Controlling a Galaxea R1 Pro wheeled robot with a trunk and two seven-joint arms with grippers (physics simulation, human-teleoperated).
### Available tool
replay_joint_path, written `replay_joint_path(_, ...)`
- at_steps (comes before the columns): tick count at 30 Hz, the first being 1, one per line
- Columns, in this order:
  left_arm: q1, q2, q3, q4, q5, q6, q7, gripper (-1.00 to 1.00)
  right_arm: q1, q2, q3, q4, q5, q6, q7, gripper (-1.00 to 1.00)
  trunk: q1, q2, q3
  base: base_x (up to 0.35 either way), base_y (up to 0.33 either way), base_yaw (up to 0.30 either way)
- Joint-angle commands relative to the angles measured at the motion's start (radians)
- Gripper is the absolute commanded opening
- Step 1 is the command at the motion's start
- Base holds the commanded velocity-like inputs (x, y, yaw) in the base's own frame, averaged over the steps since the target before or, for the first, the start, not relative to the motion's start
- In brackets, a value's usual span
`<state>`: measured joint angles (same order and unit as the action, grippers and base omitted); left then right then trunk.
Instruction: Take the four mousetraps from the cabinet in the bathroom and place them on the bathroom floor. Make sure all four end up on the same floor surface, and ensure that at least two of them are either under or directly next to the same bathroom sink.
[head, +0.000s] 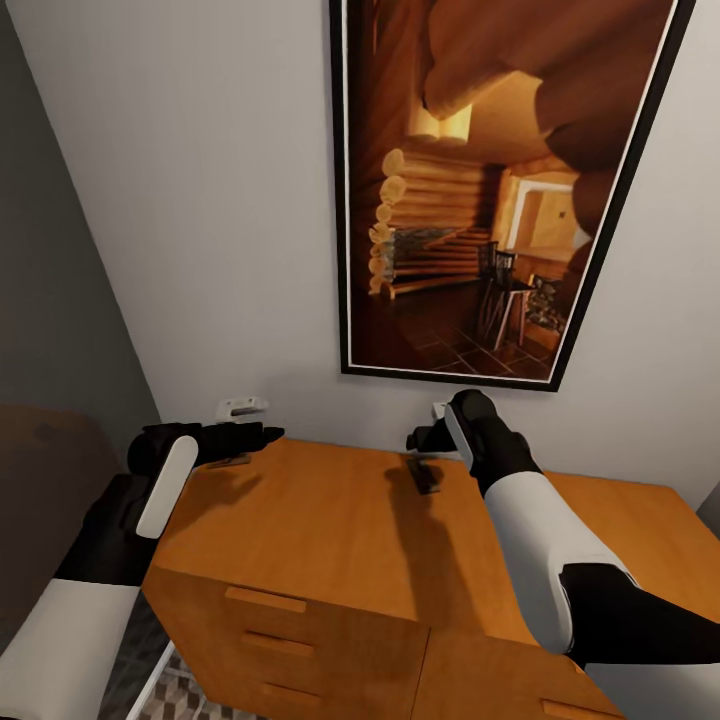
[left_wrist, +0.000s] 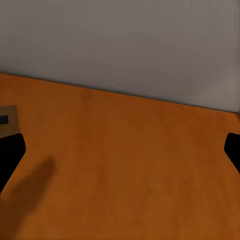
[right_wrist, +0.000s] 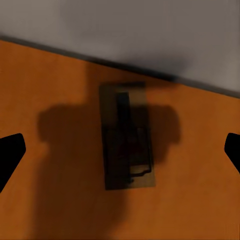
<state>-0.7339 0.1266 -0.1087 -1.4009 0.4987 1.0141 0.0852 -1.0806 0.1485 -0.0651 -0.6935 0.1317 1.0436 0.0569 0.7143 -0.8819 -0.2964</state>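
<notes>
Above the orange-brown cabinet, the right gripper hung with its jaws spread wide; in the right wrist view its two dark fingertips stood far apart at the opposite edges of the frame, with nothing held between them. Directly below that gap lay a mousetrap, a small dark slab with metal parts, flat on the cabinet top, close to the back edge and inside the gripper's own shadow. In the head view the same mousetrap showed just in front of the gripper, not touched by it. Off toward the cabinet's left rear corner, the left gripper was likewise open, and in the left wrist view its fingertips sat at the two sides of the frame over bare wood. A second mousetrap peeked in at the edge of that view, beside one finger, and in the head view it lay on the top just under the left gripper; whether the finger touched it could not be told. Behind both arms rose a pale grey wall carrying a large black-framed picture of a log-cabin interior. Drawer fronts with slim bar handles faced the robot, and a patch of the patterned floor showed at the cabinet's lower left.
</notes>
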Motion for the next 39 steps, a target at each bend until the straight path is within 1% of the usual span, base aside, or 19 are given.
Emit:
replay_joint_path(1,-0.001,0.001,-0.002,-0.001,0.009,0.003,0.009,1.0,-0.001,0.002,-0.005,0.001,0.009,0.004,0.006,1.0,0.0,-0.001,-0.001,0.002,0.0,0.0)
replay_joint_path(14,-0.001,0.002,-0.002,-0.001,0.009,0.003,0.01,1.0,-0.001,0.003,-0.007,0.025,0.003,0.004,0.005,1.0,0.0,-0.001,-0.001,0.0,0.0,0.0)
replay_joint_path(23,-0.001,0.002,-0.002,-0.001,0.009,0.003,0.01,1.0,-0.001,-0.002,-0.009,0.092,0.004,0.004,0.004,1.0,0.0,-0.001,-0.001,0.0,0.0,0.0)
replay_joint_path(39,-0.001,0.001,-0.002,-0.001,0.008,0.003,0.009,1.0,-0.001,-0.008,-0.01,0.11,0.007,0.004,0.004,1.0,0.0,-0.001,-0.001,0.0,0.0,0.0)
